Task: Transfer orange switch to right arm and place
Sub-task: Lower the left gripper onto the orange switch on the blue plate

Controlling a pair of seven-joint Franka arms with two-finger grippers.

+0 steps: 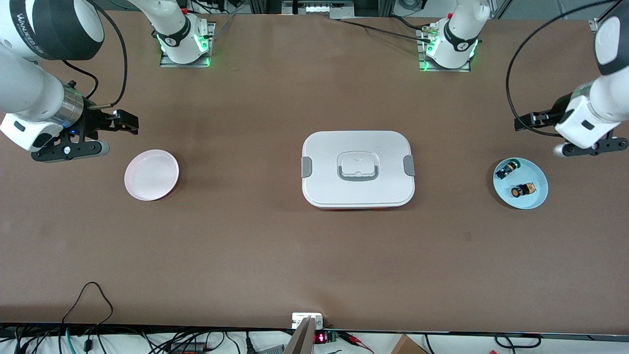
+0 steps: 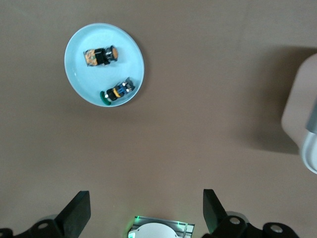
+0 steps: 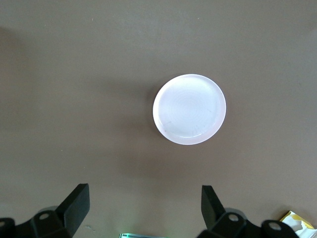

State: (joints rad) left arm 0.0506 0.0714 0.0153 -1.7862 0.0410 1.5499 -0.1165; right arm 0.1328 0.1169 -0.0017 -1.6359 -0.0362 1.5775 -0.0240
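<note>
You've everything left: the tiny black orange-capped switch (image 1: 523,191) lies at the pale blue round plate (image 1: 537,173)'s five o'clock, while the left arm's black gripper (image 2: 147,214) and the right arm's black gripper (image 3: 144,212) hang open and empty.

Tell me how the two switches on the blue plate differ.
The orange switch has an orange cap and a tan squarish end; the other switch has a green-yellow cap and a blue part. The orange switch lies nearer the front camera, the other switch close to the rim of the blue plate on the robots' side. They point in different directions. Both have black bodies, lie on their sides, and are untouched by either gripper.
</note>
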